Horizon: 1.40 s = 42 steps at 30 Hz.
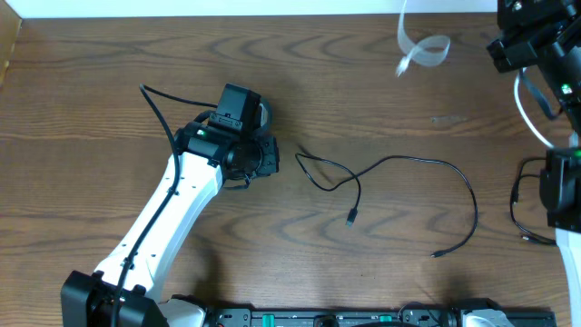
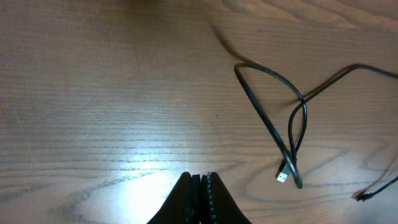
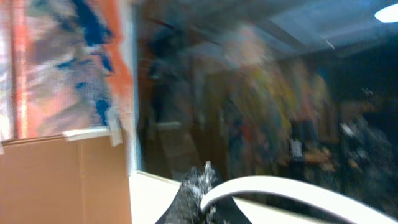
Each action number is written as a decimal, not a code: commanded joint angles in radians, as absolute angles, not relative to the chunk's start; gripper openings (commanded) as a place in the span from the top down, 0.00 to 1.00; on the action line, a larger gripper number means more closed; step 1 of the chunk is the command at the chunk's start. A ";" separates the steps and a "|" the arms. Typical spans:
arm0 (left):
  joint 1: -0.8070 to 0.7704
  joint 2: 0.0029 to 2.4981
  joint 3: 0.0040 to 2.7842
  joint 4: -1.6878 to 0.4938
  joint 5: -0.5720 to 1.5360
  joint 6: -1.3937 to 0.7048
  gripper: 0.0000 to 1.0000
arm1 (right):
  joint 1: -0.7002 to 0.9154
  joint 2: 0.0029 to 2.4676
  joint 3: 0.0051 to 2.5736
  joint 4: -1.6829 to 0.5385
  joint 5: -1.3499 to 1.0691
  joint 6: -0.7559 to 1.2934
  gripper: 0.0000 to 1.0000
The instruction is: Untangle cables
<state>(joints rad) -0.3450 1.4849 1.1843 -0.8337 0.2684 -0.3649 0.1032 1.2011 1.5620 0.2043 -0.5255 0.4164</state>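
A thin black cable [image 1: 399,162] lies loose on the wooden table, looped at its left end, with a USB plug [image 1: 350,218] in the middle and a small plug [image 1: 437,253] at the right. My left gripper [image 1: 269,156] sits just left of the loop, shut and empty. In the left wrist view its jaws [image 2: 202,178] are pressed together low over the wood, and the black cable [image 2: 267,102] and its plug [image 2: 283,177] lie ahead to the right. My right gripper [image 3: 208,186] is raised at the far right and is shut on a white cable [image 3: 298,186], which hangs down below it [image 1: 529,116].
The white cable's loose end hangs in the air near the table's back edge. Another thin black cable [image 1: 516,204] with a plug end rests by the right arm's base [image 1: 563,191]. A thicker black cord [image 1: 159,113] runs along the left arm. Cardboard shows in the right wrist view.
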 commanded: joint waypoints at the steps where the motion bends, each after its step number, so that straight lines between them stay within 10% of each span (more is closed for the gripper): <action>1: -0.345 1.496 1.182 -0.836 0.276 -0.355 0.92 | 0.104 1.231 1.559 0.019 -0.376 0.375 0.99; 11: -0.345 1.496 1.182 -0.837 0.277 -0.356 0.92 | 0.083 1.406 1.559 -0.549 0.138 0.268 0.99; 42: -0.345 1.496 1.182 -0.841 0.276 -0.356 0.92 | -0.594 1.504 1.559 -0.656 0.189 0.392 0.99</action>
